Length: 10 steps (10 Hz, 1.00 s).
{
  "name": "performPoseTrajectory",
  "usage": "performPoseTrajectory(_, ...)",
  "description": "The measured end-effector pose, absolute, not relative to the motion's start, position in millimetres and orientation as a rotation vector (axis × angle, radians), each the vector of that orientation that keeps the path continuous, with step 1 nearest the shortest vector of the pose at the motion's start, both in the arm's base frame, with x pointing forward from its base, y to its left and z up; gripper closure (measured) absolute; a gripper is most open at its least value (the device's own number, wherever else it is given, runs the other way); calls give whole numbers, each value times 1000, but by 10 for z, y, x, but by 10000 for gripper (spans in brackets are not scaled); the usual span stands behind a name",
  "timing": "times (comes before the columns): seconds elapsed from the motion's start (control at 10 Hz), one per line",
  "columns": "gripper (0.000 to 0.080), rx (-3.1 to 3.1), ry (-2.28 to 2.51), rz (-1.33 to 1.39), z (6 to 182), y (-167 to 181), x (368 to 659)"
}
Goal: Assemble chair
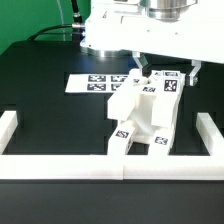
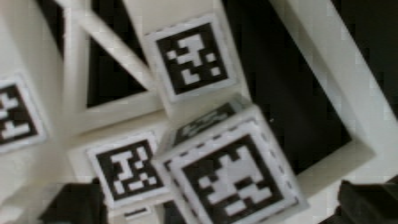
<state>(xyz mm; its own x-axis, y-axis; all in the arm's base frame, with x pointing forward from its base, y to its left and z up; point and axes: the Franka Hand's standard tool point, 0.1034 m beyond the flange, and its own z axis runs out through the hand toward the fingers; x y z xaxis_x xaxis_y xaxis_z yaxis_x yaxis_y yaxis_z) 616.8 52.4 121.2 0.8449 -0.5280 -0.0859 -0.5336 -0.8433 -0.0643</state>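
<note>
Chair nearly built, open hand poised above it

The chair (image 1: 145, 115) stands as one joined white piece on the black table (image 1: 45, 115), its feet touching the front rail (image 1: 60, 166), near the marker board (image 1: 95, 83); the gripper (image 1: 165, 70) hangs just over the chair's top with its jaws spread wide, gripping nothing that I can see; the wrist view is filled with the chair's tagged faces (image 2: 222, 175) and thin bars. No loose parts show on the table, so assembly looks mostly done; what probably remains is seating or tightening a last joint, though the pictures do not show which.
</note>
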Motion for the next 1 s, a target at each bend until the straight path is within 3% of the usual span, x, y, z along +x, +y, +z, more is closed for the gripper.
performPoseTrajectory(0.4,150,-3040,379,83,1207,506,6160)
performPoseTrajectory(0.9,150,-3051,356,91,1176,557,6135)
performPoseTrajectory(1.0,272,-3050,360,92,1175,566,6134)
